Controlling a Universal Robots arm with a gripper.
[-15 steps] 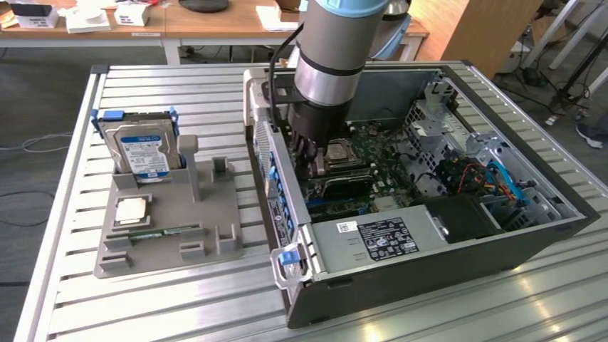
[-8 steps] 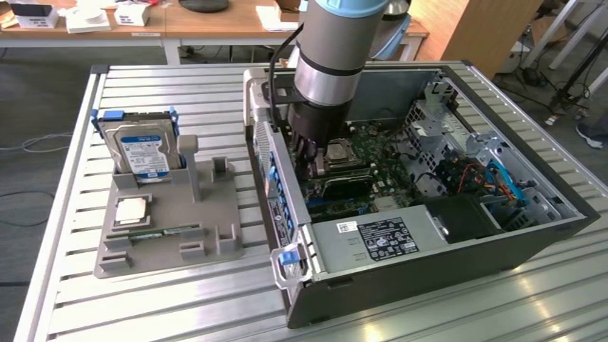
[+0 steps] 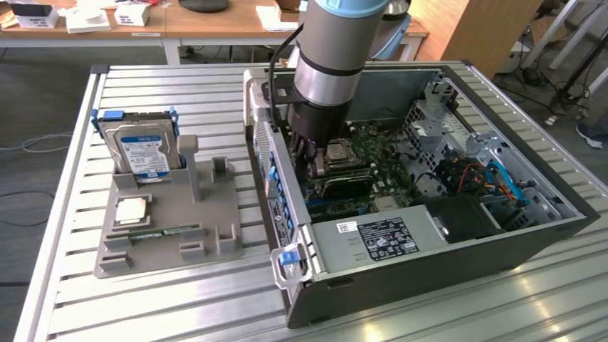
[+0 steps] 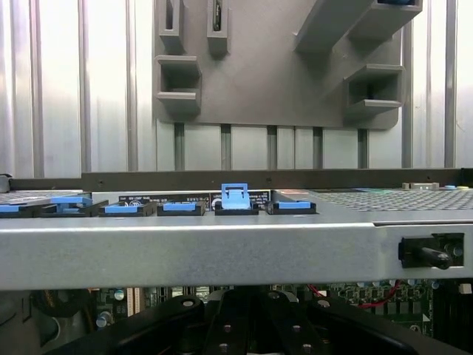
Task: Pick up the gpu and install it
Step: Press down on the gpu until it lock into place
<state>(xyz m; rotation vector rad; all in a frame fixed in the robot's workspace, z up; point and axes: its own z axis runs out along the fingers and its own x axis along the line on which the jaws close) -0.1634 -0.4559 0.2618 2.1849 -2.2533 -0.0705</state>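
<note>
Exterior view, robot arm reaching into the open computer case (image 3: 532,235), gripper (image 3: 318,160) pressed together low over the motherboard (image 3: 380,153), dark slot just beneath it, hard drive (image 3: 142,149) on the gray holder (image 3: 161,228) well apart.

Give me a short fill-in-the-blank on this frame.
1. The arm reaches down into the open ____.
2. The hard drive stands upright in the grey ____.
3. One blue latch on the case edge stands ____ while its neighbours lie flat.

Missing words: computer case; holder; raised
</note>
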